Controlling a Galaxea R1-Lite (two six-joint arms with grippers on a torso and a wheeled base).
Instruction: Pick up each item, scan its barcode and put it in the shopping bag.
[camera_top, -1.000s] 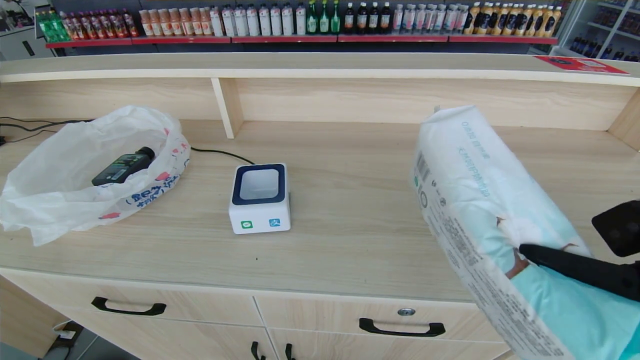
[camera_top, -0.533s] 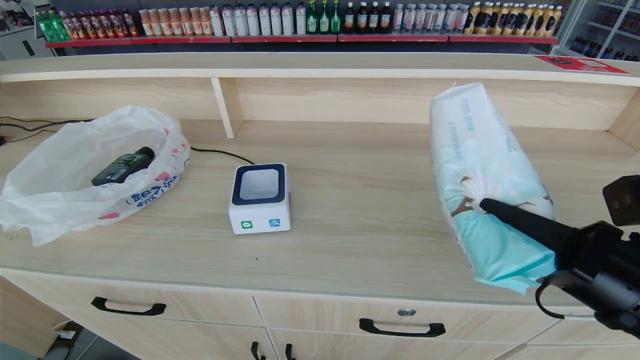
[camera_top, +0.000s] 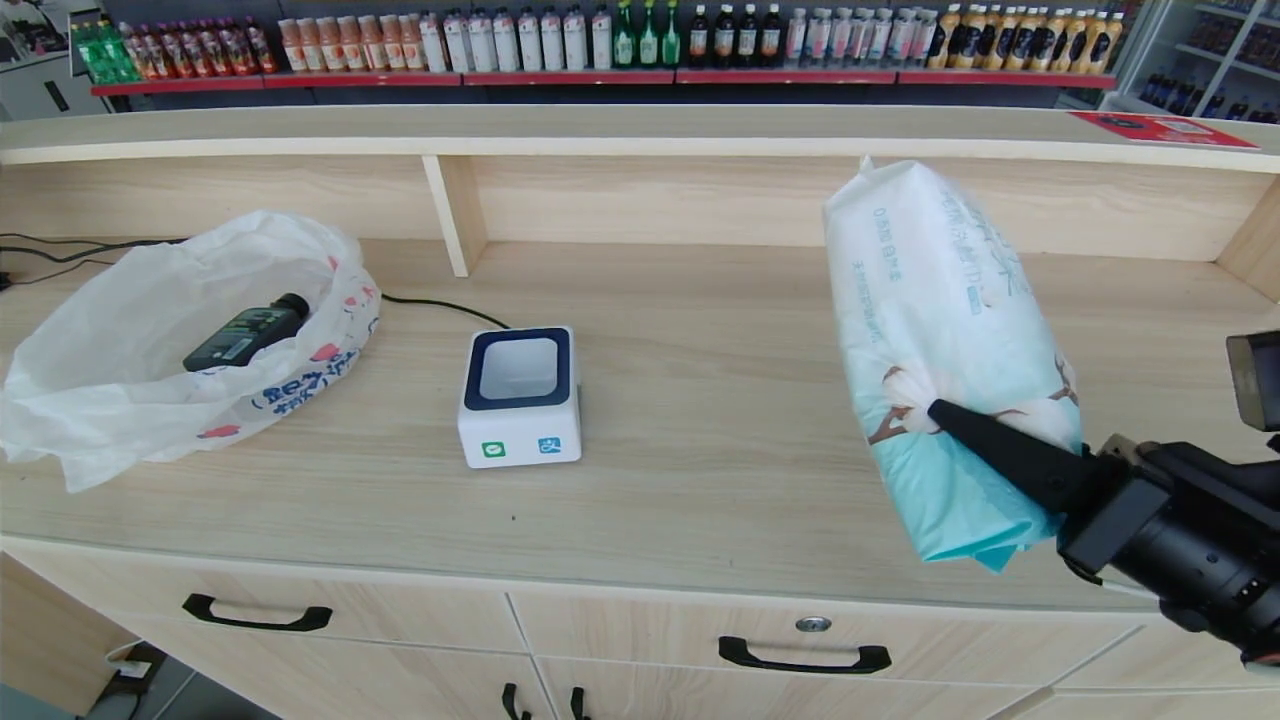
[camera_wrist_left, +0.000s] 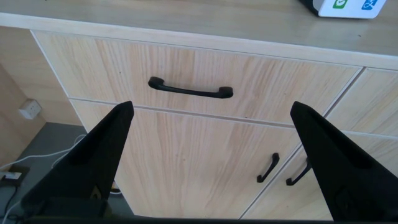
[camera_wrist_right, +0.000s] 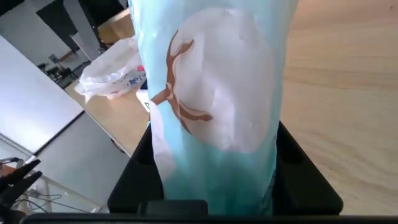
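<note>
While the right arm comes in from the near right corner, its black right gripper (camera_top: 950, 415) is clamped on the long, pillow-shaped soft plastic pack (camera_top: 940, 300), white above and teal below. One finger lies across the pack's front, over a printed cotton boll; the right wrist view shows a black finger on each side of the pack, pressed against it. The pack hangs in the air over the right part of the light wooden counter (camera_top: 700, 430), close to upright, its white top toward the far side and its crumpled teal end nearest. Pale teal print runs along the upper white part, and brown stems frame the cotton picture.

Well to its left stands the white box scanner with a dark blue frame (camera_top: 520, 397), and farther left lies the white translucent plastic shopping bag (camera_top: 120, 370) with a dark bottle (camera_top: 247, 331) inside.

Lower down, the left gripper (camera_wrist_left: 211, 106) has its black fingers spread wide, facing a wooden drawer front with a black handle (camera_wrist_left: 189, 91).
</note>
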